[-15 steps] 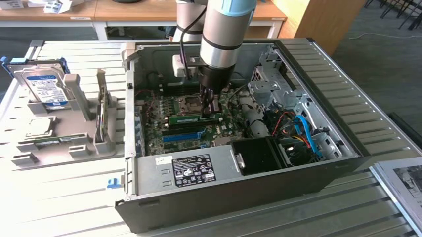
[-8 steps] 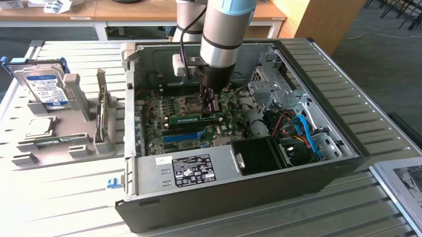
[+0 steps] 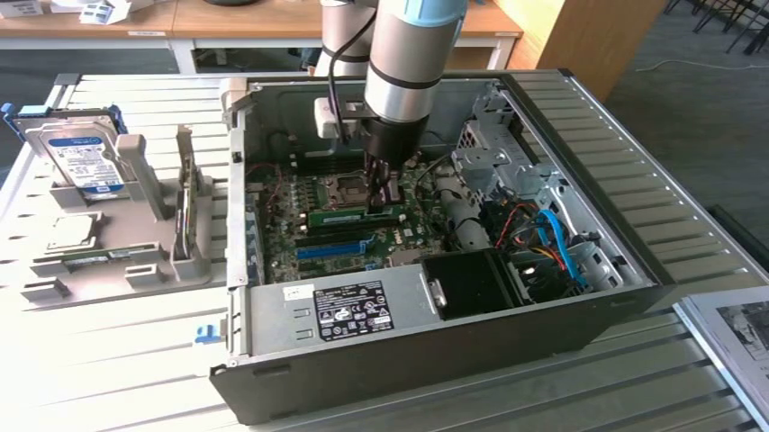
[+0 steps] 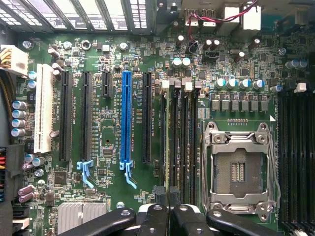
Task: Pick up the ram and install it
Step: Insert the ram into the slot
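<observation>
The ram (image 3: pixel 339 216), a thin green stick, stands on edge across the motherboard (image 3: pixel 283 220) among the dark memory slots beside the CPU socket (image 3: pixel 348 189). My gripper (image 3: pixel 384 207) reaches straight down into the open computer case (image 3: pixel 625 261), its narrow fingers closed on the end of the ram nearest the exterior view's right. In the wrist view the black fingertips (image 4: pixel 160 196) of the gripper (image 4: pixel 167 199) sit almost together at one end of the row of memory slots (image 4: pixel 183 137). There the ram is edge-on and hard to tell from the slots.
The blue slot (image 3: pixel 330 249) (image 4: pixel 126 115) runs parallel to the ram. The empty CPU socket (image 4: pixel 238 169) lies beside the memory slots. The power supply (image 3: pixel 348 306), cables (image 3: pixel 547 243) and drive cage (image 3: pixel 493 153) crowd the case. Outside it, a grey holder (image 3: pixel 121 243) carries a hard drive (image 3: pixel 78 157).
</observation>
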